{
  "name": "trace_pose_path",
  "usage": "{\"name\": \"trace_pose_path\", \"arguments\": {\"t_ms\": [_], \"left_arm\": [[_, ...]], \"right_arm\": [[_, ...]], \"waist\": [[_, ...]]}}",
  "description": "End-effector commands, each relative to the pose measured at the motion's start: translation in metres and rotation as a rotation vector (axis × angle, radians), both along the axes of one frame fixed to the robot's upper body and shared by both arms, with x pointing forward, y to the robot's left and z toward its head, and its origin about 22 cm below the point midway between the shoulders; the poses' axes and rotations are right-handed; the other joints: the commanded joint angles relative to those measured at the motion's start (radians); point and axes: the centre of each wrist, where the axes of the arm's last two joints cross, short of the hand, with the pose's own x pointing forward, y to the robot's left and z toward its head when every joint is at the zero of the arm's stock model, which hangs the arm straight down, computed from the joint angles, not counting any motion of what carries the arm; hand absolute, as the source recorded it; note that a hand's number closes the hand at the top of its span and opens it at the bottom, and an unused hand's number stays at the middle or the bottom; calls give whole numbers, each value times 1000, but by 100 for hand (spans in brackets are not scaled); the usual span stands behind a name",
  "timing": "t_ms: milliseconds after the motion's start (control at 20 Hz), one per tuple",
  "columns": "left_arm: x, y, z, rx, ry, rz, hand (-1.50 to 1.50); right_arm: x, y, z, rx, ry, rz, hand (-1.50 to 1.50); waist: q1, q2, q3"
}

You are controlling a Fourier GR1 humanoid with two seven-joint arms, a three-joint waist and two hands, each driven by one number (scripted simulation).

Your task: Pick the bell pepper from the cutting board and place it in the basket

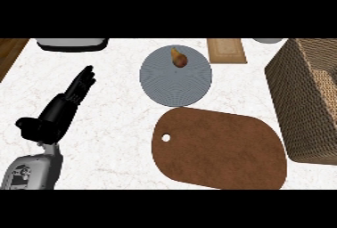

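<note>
Cutting board [220, 151] near counter's front edge, nothing on it. No bell pepper to see, maybe already in basket [309, 102] at right edge. Left hand [69, 100] resting, fingers straight. Right hand not showing. Pepper likely light, smooth, slippery; hold round middle.

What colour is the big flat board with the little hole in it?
The cutting board is reddish brown all over, seen best in the head view.

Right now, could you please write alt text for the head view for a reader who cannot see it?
A brown rounded cutting board lies bare on the white marble counter, no bell pepper visible. Behind it, a grey round plate carries a small orange-brown item; a woven wicker basket stands right. The black left hand rests open, left.
</note>
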Motion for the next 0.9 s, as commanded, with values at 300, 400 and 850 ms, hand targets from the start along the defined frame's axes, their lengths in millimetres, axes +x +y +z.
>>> {"name": "trace_pose_path", "arguments": {"t_ms": [300,400,850], "left_arm": [[3,1,-15,-1,-9,11,0],[-8,7,-22,1,1,-21,0],[-3,0,6,14,-8,13,0]], "right_arm": [[23,-27,2,69,-99,-34,-150],[31,-28,-26,59,-84,-4,-150],[38,-33,24,260,-172,43,-150]], "waist": [[-2,0,0],[3,1,0],[-2,-1,0]]}}
